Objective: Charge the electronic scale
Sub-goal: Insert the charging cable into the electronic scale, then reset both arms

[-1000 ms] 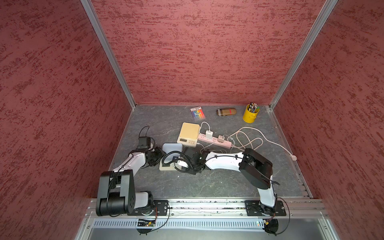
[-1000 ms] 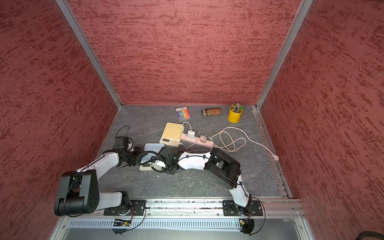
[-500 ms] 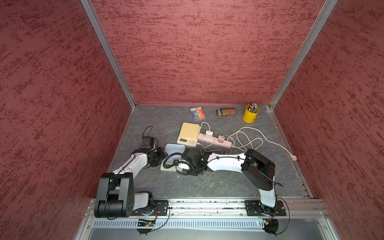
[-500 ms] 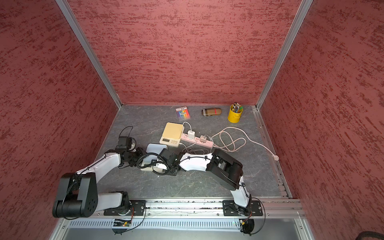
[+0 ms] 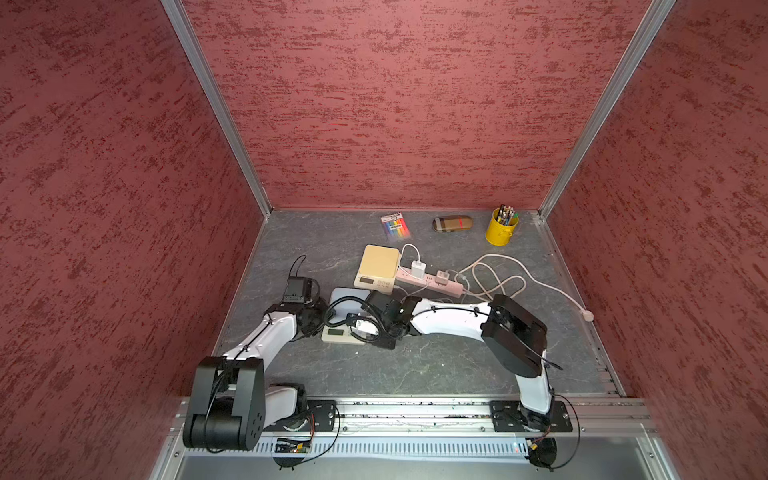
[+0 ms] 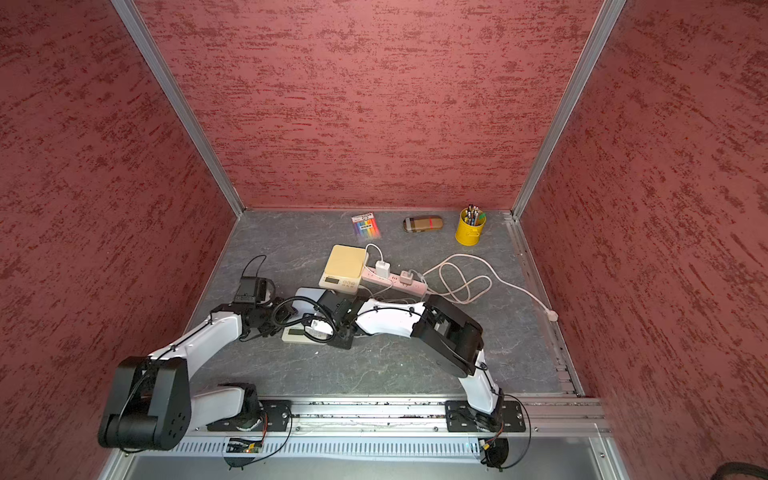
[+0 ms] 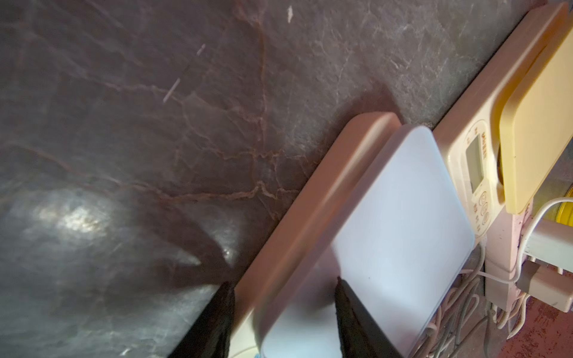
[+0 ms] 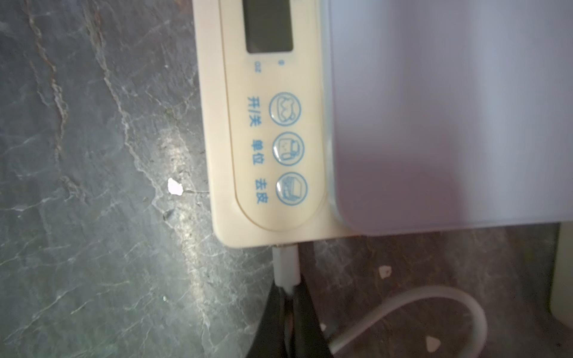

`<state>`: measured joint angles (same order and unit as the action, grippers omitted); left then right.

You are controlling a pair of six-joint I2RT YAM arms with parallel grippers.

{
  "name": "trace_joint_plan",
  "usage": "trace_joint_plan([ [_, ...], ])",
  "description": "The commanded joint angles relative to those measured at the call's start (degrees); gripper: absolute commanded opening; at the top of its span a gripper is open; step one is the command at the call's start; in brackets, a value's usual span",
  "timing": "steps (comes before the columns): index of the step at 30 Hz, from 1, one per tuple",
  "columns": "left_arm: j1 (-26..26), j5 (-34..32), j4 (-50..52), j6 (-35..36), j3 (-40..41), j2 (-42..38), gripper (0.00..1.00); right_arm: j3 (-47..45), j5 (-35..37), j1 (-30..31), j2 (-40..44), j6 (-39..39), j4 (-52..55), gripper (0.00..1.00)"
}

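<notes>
White plug (image 8: 286,266), pinched by our right tool (image 8: 288,291), could jam askew if the scale (image 8: 223,155) slides; our left tool (image 7: 283,282) straddles it, spread.

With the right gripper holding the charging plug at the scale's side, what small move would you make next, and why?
Probably a short, straight push of the plug into the scale. The right gripper is shut on the plug, whose tip meets the scale's edge, yet full seating is unclear. The left gripper straddles the scale's other side, so it could brace that push.
</notes>
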<state>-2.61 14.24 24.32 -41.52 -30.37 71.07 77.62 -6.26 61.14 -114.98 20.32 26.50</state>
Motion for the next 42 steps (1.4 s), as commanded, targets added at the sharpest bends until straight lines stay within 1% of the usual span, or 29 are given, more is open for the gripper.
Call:
trace_joint_plan([
  [1, -3.9, 10.1, 10.8, -4.6, 4.4, 1.5, 0.51, 3.4, -5.5, 0.7, 0.7, -4.4, -21.1, 0.00],
  [3, -3.3, 9.0, 11.7, -3.1, 3.1, 1.4, 0.53, 2.9, -5.3, 0.7, 1.0, -4.6, -22.2, 0.07],
  [4, -2.5, 8.2, 12.5, -1.6, 1.9, 1.4, 0.55, 2.1, -4.6, 0.7, 1.4, -4.8, -22.7, 0.13],
  [7, 0.0, 5.2, 15.2, 2.5, -2.4, 1.0, 0.61, -1.6, -1.6, 0.7, 4.0, -4.2, -23.7, 0.27],
  [9, 0.6, 2.4, 17.2, 5.2, -5.8, 0.5, 0.69, -4.3, -0.1, 0.7, 6.4, -4.0, -23.8, 0.34],
  [10, 1.0, 1.3, 17.9, 6.7, -7.4, 0.6, 0.78, -5.9, 0.5, 0.7, 7.8, -4.0, -23.7, 0.37],
  [11, 1.4, 0.7, 18.3, 8.1, -9.0, 0.7, 0.99, -7.1, 0.6, 0.7, 9.1, -4.1, -23.2, 0.38],
  [16, 3.0, 0.0, 18.0, 11.4, -13.4, 1.3, 1.00, -12.2, 0.8, 0.7, 16.2, -5.6, -20.9, 0.47],
  [19, 3.9, -0.2, 17.4, 13.5, -14.6, 0.2, 1.00, -13.5, 1.9, 0.7, 19.7, -5.8, -18.5, 0.51],
  [21, 5.1, -0.1, 17.2, 15.5, -15.7, -1.0, 1.00, -13.9, 5.6, 0.7, 22.6, -6.4, -17.6, 0.51],
  [22, 5.6, -0.2, 16.9, 17.2, -16.6, -1.8, 1.00, -14.1, 8.7, 0.7, 24.5, -6.4, -17.6, 0.52],
  [23, 5.8, -0.7, 16.4, 19.3, -17.7, -2.8, 1.00, -14.4, 12.9, 0.6, 26.8, -6.8, -18.4, 0.55],
  [24, 5.9, -1.6, 16.2, 21.0, -18.9, -3.5, 1.00, -14.7, 16.3, 0.3, 28.4, -7.1, -19.2, 0.63],
  [26, 6.1, -3.2, 15.5, 24.1, -22.5, -4.2, 1.00, -15.5, 25.1, -0.9, 32.9, -6.7, -22.0, 0.83],
  [27, 6.2, -3.2, 15.5, 25.6, -24.3, -4.2, 1.00, -15.8, 28.6, -1.8, 34.6, -6.0, -23.6, 0.90],
  [28, 6.3, -3.0, 15.6, 27.5, -26.5, -3.9, 1.00, -16.4, 32.2, -3.0, 36.3, -4.8, -25.4, 0.96],
  [29, 6.3, -2.5, 15.6, 29.4, -28.6, -3.5, 1.00, -17.1, 35.9, -4.5, 37.8, -3.3, -27.5, 0.99],
  [31, 6.4, -2.6, 14.7, 31.6, -31.6, -2.9, 1.00, -18.6, 42.1, -8.4, 40.1, -0.9, -31.7, 0.99],
  [33, 6.6, -1.6, 11.9, 33.9, -32.6, -2.8, 1.00, -19.5, 43.3, -14.5, 42.3, -1.1, -33.2, 0.99],
  [34, 6.7, -1.5, 9.5, 34.8, -32.2, -2.8, 1.00, -20.1, 43.3, -18.7, 43.5, -2.6, -33.8, 0.99],
  [36, 7.5, -1.6, 4.1, 35.5, -29.9, -3.0, 1.00, -23.3, 43.9, -25.5, 46.3, -4.9, -37.5, 0.99],
  [39, 10.0, 1.2, -6.5, 37.5, -23.1, -3.5, 1.00, -31.5, 43.6, -36.2, 51.2, -7.6, -44.3, 0.99],
  [42, 12.6, 5.2, -17.3, 40.1, -14.7, -3.5, 1.00, -37.3, 42.4, -47.6, 53.4, -15.1, -44.0, 0.99],
])
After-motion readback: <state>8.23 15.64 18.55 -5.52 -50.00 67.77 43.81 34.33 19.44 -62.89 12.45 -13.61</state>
